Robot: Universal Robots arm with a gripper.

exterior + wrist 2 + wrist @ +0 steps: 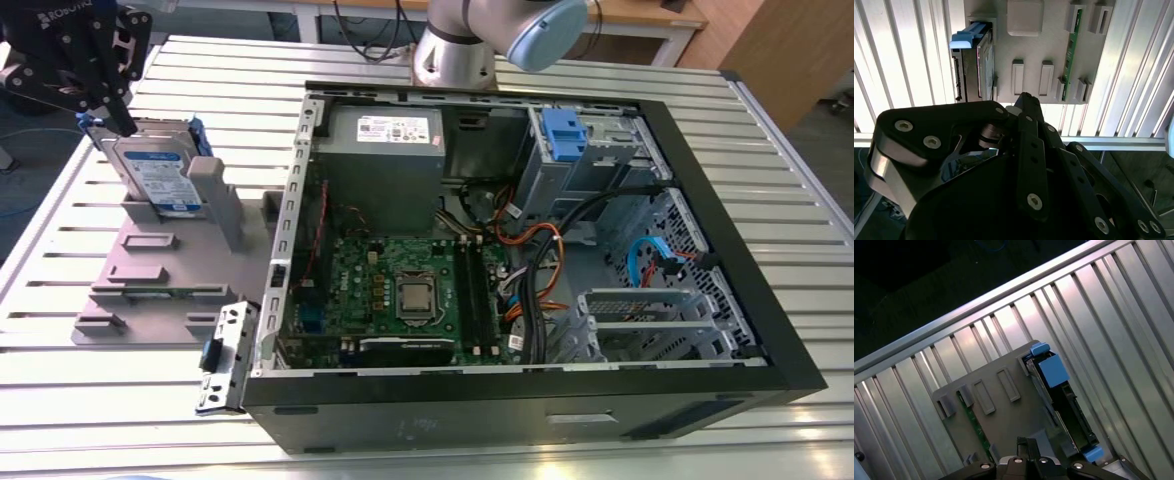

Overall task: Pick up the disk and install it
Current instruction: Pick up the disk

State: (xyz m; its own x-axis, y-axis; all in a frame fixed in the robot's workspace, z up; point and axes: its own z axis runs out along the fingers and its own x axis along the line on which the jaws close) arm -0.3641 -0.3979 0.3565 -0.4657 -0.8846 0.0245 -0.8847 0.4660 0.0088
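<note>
Claw (1024, 102) sits over the disk (155, 175); it is shut and empty. Disk stands on edge in the grey fixture (150, 272) near the desk's (80, 400) corner. I judge it stiff, dense, shock-sensitive: grip flat faces.

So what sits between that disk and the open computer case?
In the exterior view, the grey holder's upright post stands between the disk and the computer case.

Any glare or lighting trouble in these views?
Second wrist view: glare washes out the table slats, the gripper dark against them. First wrist view: bright streaks on the slats, the disk in shade. Exterior view: even light, computer case interior readable.
</note>
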